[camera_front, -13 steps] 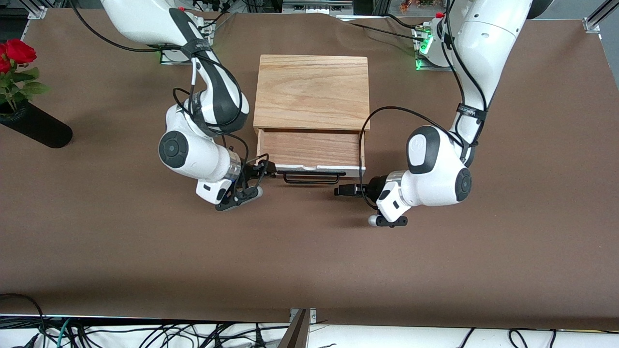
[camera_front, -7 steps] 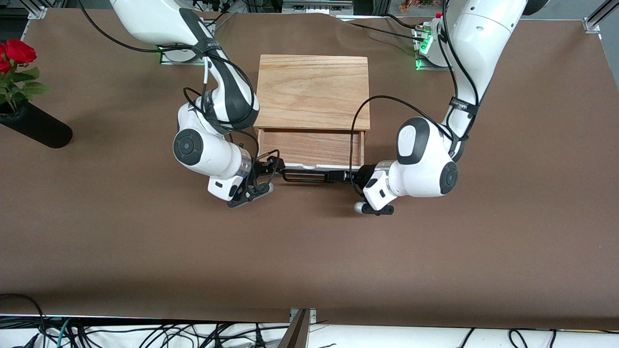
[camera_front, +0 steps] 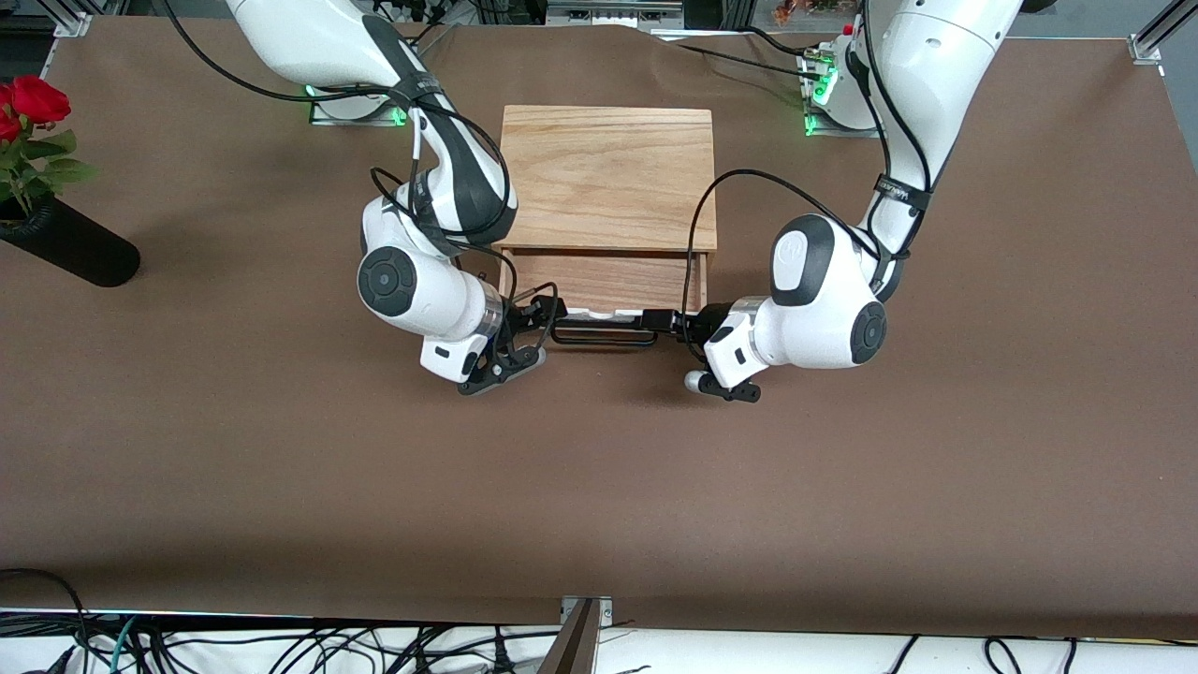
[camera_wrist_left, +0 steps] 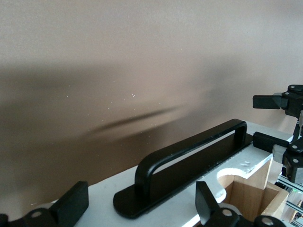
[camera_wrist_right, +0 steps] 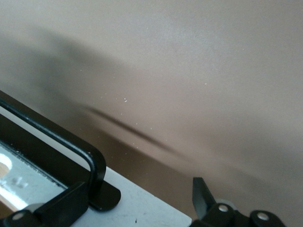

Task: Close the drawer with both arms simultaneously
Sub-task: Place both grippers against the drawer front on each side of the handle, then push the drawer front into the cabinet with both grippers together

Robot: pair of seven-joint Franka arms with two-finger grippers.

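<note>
The light oak box stands mid-table. Its drawer is partly open and shows reddish-brown wood. My right gripper is open against the white front panel at the right arm's end of the black handle. My left gripper is open against the panel at the other end. In the left wrist view my open left gripper straddles the panel by the handle. In the right wrist view my open right gripper straddles the panel's corner beside the handle.
A black vase with a red rose lies at the right arm's end of the table. Bare brown tabletop lies in front of the drawer. Cables hang along the table's near edge.
Both grippers have moved toward the box with the front panel between them. The drawer has slid inward; less of its wood shows than a second ago.
</note>
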